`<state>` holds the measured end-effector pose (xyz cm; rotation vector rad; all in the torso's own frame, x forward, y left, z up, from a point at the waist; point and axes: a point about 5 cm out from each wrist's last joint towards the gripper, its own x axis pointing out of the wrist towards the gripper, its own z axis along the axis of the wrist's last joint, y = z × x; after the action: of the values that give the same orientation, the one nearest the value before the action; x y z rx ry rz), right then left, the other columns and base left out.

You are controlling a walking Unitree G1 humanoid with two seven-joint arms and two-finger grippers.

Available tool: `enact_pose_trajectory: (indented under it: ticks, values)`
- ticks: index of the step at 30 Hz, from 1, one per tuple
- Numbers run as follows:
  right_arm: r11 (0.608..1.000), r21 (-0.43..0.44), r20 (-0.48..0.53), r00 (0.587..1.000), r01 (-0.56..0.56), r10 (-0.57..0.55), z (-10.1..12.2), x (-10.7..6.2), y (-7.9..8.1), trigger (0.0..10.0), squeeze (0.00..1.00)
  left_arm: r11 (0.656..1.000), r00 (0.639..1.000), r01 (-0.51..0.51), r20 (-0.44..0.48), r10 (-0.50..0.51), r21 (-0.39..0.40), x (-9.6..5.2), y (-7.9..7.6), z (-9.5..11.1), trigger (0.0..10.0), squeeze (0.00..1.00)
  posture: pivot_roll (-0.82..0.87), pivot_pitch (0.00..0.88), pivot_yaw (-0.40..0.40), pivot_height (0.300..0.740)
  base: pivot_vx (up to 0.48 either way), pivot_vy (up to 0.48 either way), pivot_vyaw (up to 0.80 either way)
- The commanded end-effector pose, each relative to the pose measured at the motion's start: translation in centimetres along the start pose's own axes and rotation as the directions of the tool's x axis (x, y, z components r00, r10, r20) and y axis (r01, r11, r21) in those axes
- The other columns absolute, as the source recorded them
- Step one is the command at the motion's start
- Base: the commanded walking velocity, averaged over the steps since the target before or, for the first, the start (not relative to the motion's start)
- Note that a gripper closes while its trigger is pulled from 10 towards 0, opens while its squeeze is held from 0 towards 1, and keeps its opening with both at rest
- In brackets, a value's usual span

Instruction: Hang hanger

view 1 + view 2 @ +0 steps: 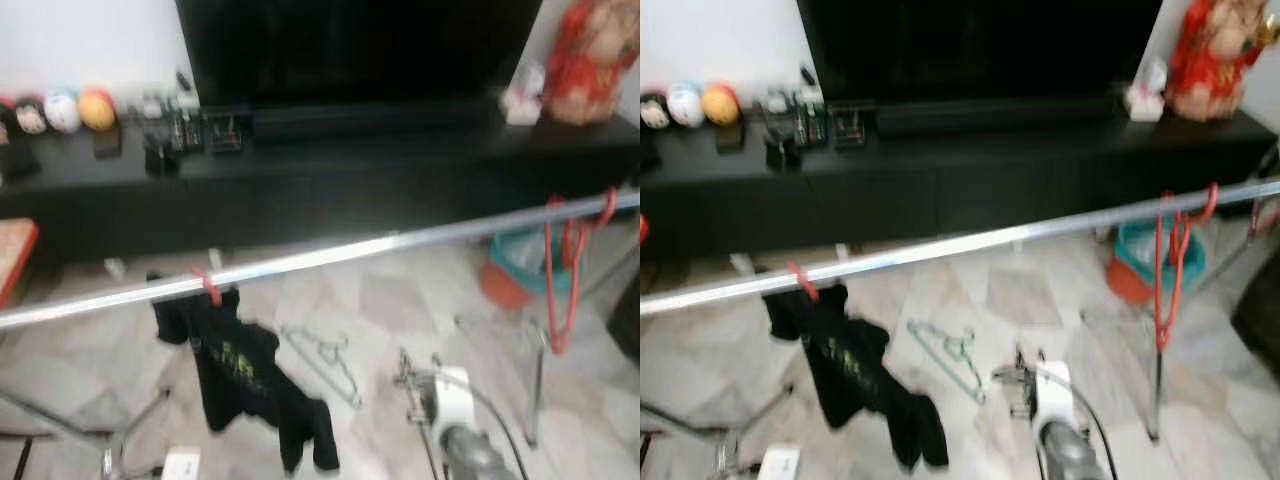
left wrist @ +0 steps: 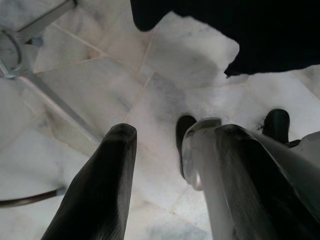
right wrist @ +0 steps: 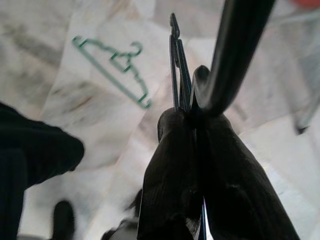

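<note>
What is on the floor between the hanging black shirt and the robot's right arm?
A green hanger lies flat on the marble floor between the black shirt and the right arm, seen in both eye views.

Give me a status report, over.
Right pincer shut on dark hanger. Left pincer open, idle. Rail ahead: black shirt, red hangers. Green hanger on floor.

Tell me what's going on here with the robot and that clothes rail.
The robot stands at a metal rail holding a black shirt on a red hanger, with empty red hangers further right. Its right gripper is shut on a dark hanger, held low, not yet hung. A green hanger lies on the floor. The left gripper is open.
</note>
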<state>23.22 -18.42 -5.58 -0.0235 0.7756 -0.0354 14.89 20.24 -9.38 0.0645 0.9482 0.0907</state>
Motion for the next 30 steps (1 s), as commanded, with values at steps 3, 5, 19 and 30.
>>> enact_pose_trajectory:
  ticks: [3, 5, 19, 30]
  values:
    - [0.999, -0.033, 0.035, 0.999, -0.010, 0.012, 0.0, -0.1, 0.4, 10.0, 0.00, 1.000, 0.999, -0.023, -0.037, 0.023, 0.001, -0.3, 0.8, -1.1, 10.0, 0.00, 0.00, 0.069, -0.041, 0.740, 0.000, 0.000, 0.00]
    - [0.999, -0.040, 0.051, 0.999, -0.005, 0.007, 0.1, -0.1, 0.4, 10.0, 0.00, 1.000, 0.999, -0.025, -0.038, 0.025, 0.001, -0.3, 0.8, -1.2, 10.0, 0.00, 0.00, 0.068, -0.042, 0.740, 0.000, 0.000, 0.00]
    - [0.938, -0.286, 0.300, 0.948, 0.196, -0.106, 2.0, -0.6, -0.1, 10.0, 0.00, 0.999, 0.999, -0.032, -0.043, 0.033, 0.006, -0.5, 0.9, -1.7, 10.0, 0.00, 0.00, 0.057, -0.045, 0.740, 0.000, 0.000, 0.00]
    - [0.986, 0.161, 0.512, 0.849, 0.054, -0.130, 6.7, -1.3, -0.1, 10.0, 0.00, 0.999, 0.999, -0.044, -0.028, 0.045, 0.015, -0.4, 1.1, -1.2, 10.0, 0.00, 0.00, 0.053, -0.040, 0.740, 0.000, 0.000, 0.00]
